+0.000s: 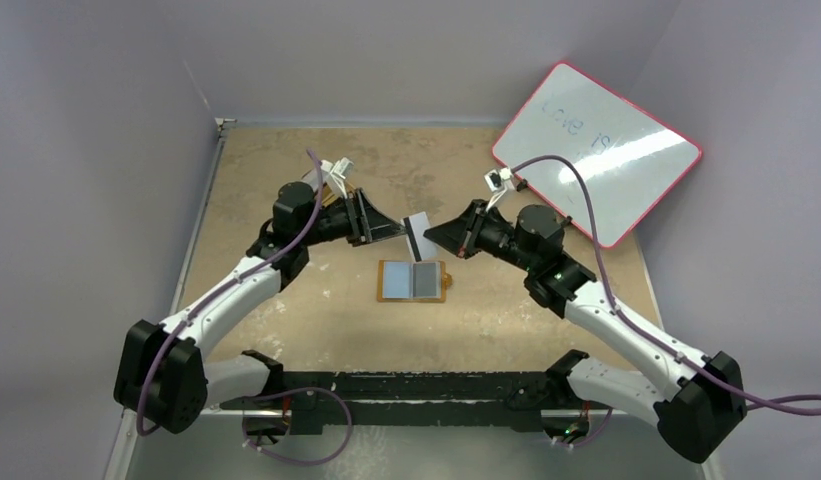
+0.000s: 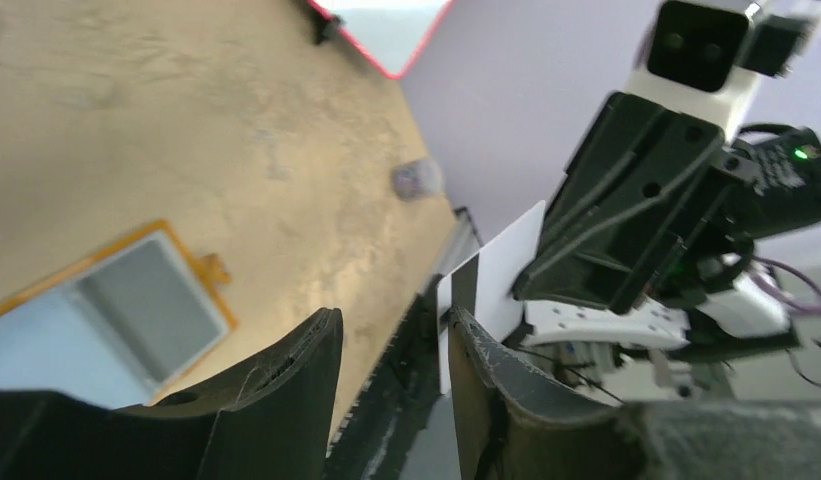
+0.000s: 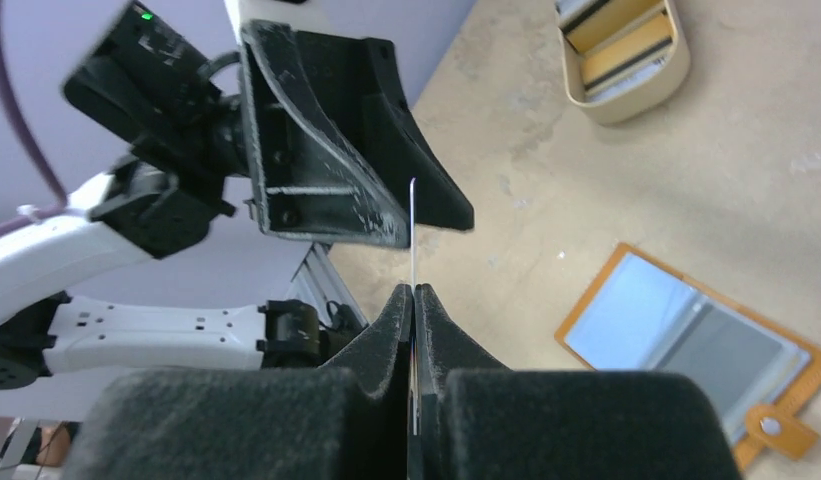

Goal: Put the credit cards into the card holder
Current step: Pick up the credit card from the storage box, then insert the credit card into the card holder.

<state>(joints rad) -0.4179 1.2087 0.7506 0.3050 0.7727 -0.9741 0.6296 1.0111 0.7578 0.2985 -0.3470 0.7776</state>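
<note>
**Right gripper** (image 3: 413,292): jaws were fully closed on one card (image 2: 506,268), pinching it by one end. The card stood on edge, thin side toward the right wrist view. It was white with a dark stripe along one side.

**Left gripper** (image 2: 394,318): jaws were parted about halfway and gripped nothing. The card's free end lay against or just beside one finger; which of the two could not be told.

**Location:** the card was held in the air between the two grippers, over the middle of the table (image 1: 506,190), just far of the card holder (image 1: 414,281). The holder lay flat and opened out, pockets up, snap tab to the right. Further cards (image 3: 626,45) lay in a cream tray (image 3: 621,108) toward the far left, largely hidden by the left arm in the overhead view.

**Handling assessment:** the card appeared light, thin, stiff and slick-faced.
- A pinch on the faces near one end, as found, was judged sound. It left the opposite edge free to lead into a pocket.
- Being slick, the card could pivot or slip between the pads if pushed against a tight pocket mouth.
- The holder looked soft and light, and was judged likely to slide on the table when the card pressed in.
- The unloaded left gripper was well placed to pin the holder's left side.
</note>
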